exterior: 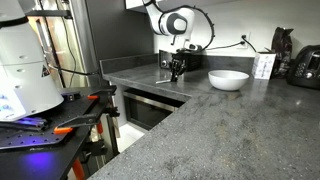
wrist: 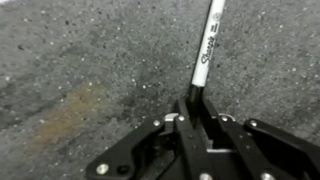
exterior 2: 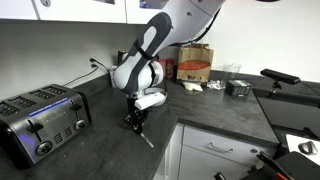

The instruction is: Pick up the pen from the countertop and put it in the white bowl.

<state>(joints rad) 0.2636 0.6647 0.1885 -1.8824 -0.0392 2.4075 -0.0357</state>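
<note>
The fingers clench the thin stick-like marker pen by its end; we judge it may pivot and slip out.

Speckled grey countertop, white bowl, toaster, small white box

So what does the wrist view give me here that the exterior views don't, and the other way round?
Only the wrist view: the lettering printed along the pen, and the gripper closed on its end.
Only the exterior views: the white bowl standing apart from the gripper, the toaster, and the arm bent down over the countertop.
Shared: the gripper low over the grey speckled countertop with the pen in it. In an exterior view the pen is only a thin stick slanting down from the gripper.
</note>
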